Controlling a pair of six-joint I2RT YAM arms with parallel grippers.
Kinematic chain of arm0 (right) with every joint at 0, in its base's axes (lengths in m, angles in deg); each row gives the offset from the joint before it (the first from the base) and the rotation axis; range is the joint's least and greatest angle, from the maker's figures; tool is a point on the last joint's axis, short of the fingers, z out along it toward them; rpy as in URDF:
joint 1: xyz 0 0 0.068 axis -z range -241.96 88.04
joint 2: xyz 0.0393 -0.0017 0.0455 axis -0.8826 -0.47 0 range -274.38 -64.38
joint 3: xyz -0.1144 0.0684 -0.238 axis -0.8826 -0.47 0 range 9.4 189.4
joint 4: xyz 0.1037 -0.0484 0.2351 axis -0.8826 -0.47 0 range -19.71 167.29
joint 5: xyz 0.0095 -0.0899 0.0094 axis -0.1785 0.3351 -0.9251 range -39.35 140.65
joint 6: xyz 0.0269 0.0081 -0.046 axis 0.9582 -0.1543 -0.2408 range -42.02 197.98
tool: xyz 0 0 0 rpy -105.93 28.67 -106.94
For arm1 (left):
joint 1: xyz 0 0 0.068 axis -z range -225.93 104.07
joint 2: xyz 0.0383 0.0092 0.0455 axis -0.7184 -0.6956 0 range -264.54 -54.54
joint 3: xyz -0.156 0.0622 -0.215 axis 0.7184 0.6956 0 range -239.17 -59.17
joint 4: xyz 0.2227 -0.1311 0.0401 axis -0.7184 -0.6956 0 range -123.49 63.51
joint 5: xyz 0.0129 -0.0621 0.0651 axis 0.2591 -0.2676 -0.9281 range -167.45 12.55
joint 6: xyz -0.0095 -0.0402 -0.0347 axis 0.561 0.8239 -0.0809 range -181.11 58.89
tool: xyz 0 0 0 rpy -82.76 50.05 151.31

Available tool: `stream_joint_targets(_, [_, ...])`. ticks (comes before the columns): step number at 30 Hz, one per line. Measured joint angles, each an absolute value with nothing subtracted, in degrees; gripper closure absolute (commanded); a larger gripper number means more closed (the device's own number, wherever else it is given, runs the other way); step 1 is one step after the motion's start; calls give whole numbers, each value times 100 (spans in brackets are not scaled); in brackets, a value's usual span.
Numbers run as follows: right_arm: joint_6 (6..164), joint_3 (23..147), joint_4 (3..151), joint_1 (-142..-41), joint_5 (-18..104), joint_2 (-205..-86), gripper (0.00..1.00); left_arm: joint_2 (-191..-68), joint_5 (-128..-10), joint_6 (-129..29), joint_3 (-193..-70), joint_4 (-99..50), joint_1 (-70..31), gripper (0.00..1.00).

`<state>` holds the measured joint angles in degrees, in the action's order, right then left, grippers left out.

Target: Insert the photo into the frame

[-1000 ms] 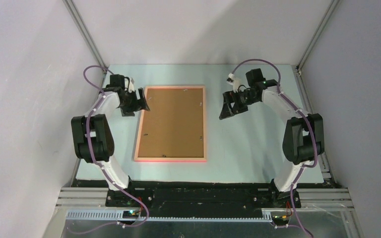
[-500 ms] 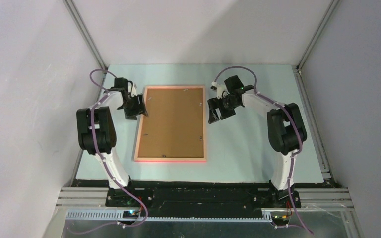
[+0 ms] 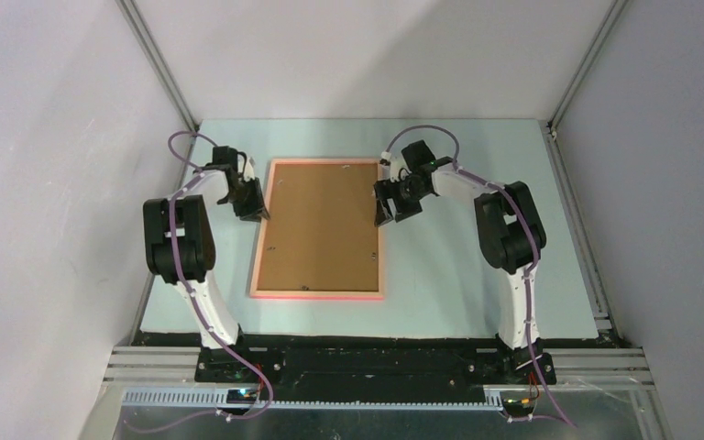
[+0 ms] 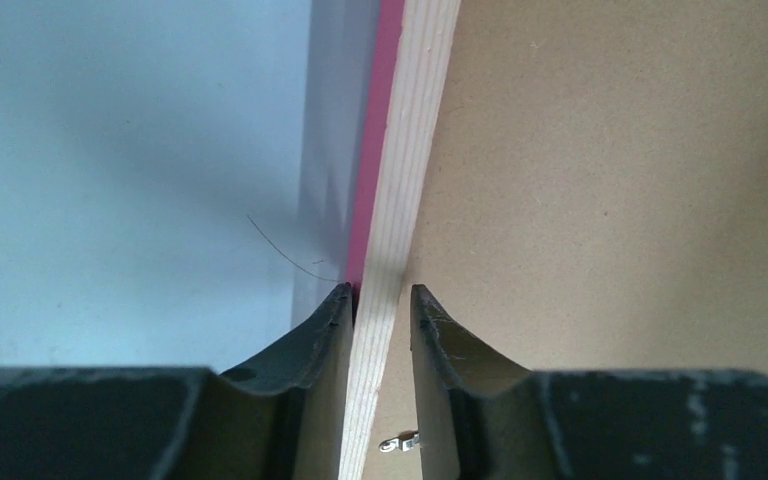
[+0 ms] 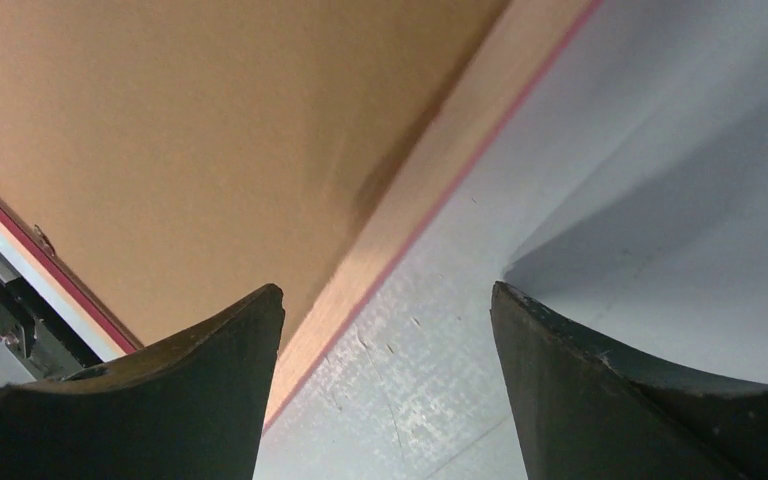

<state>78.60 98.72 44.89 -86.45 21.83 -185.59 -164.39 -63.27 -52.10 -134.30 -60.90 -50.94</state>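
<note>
The frame, salmon-pink, lies face down in the middle of the table with a brown backing board filling its back. The photo is out of view. My left gripper sits on the frame's left rail a little beyond the middle. In the left wrist view its jaws are closing on the pale wood rail, with the outer finger against the pink side. My right gripper stands open over the frame's right rail. One of its fingers is above the board, the other above the table.
The frame rests on a pale teal mat, walled in by grey panels with aluminium posts at the back corners. A small metal tab sits on the board by the left rail. Black base plates line the near edge.
Both arms have come down to the frame's side rails. The left jaws have narrowed from wide open down onto the left rail. The right gripper moved left to the right rail and stayed open.
</note>
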Motion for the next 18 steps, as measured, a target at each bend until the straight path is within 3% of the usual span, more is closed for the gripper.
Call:
stream_joint_targets(6, [8003,10134,4550,-8776,2161,-18771,31,-16421,-6155,-5208,-13248,-5898,-5090,78])
stream_joint_targets(18, [8064,10172,4480,-8805,2771,-18825,67,-16240,-5860,-5212,-12916,-5638,-5002,87])
